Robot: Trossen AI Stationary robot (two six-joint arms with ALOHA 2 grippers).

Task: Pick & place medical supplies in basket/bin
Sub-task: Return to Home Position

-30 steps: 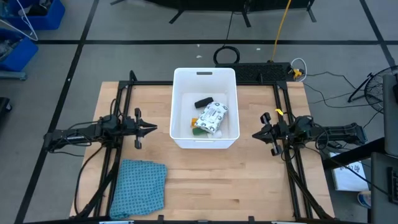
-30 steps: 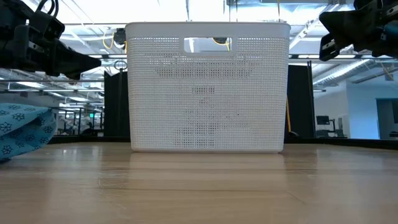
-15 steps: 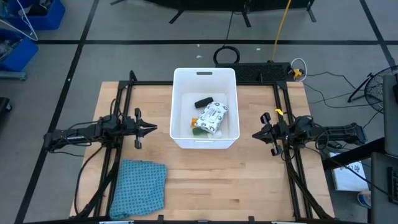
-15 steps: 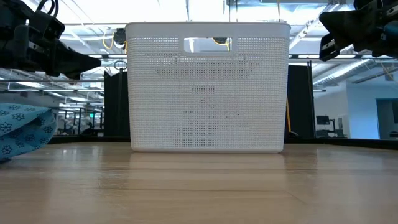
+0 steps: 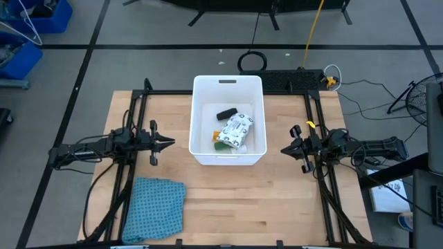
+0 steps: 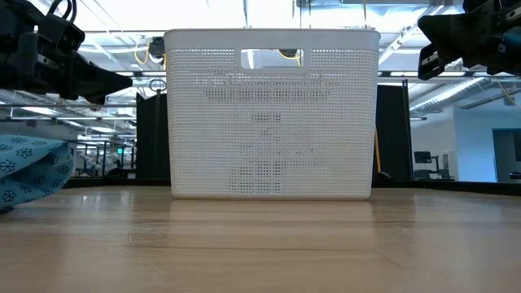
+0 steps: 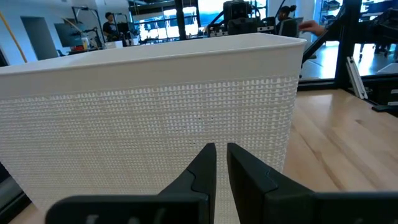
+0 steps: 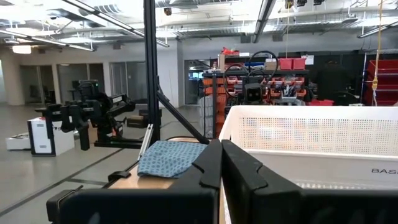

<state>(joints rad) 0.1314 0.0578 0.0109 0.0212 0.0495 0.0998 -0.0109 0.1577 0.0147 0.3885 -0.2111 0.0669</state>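
The left gripper [image 5: 166, 143] hung beside the white bin [image 5: 228, 83], jaws slightly open on nothing, with a teal cloth [image 5: 154, 207] lying near it. Inside the bin lay the supplies [image 5: 226, 114], the flat packet [image 5: 237, 130] uppermost. It looked light and limp, I'd guess, best pinched by an edge, though the tall walls would crowd any reach. The right gripper [image 5: 285, 149] hung opposite, clenched and likewise empty.

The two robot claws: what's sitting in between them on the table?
The white bin stands between the left gripper and the right gripper, apart from both. The high view shows this best.
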